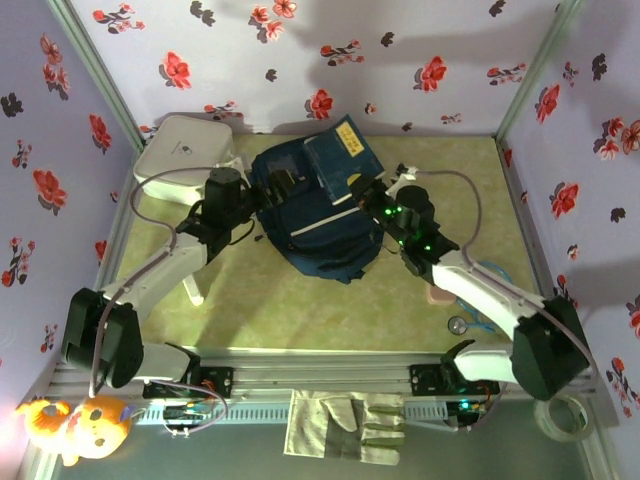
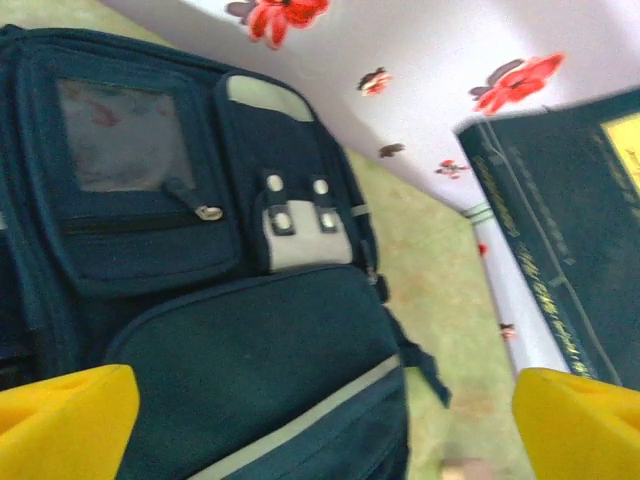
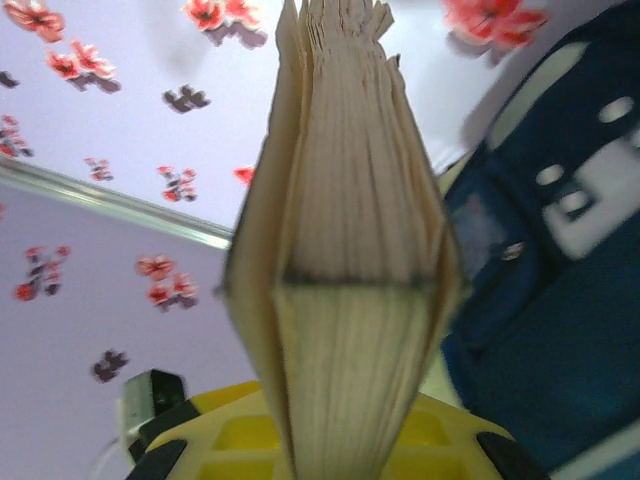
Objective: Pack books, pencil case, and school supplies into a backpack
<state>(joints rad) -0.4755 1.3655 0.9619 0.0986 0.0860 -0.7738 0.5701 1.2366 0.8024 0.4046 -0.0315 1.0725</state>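
Right gripper (image 1: 368, 197) clamped on book (image 1: 340, 155), tilted over the far end of the backpack (image 1: 310, 240); left gripper (image 2: 322, 420) spread wide, empty, beside it — advise left pulls the opening apart first, then book slides in edge-on — slowly.

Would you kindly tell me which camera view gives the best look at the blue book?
The top external view: the book shows most of its blue front and yellow label, over the backpack. The right wrist view gives its fanned page edges close up; the left wrist view catches part of the cover, cropped at the frame's edge.
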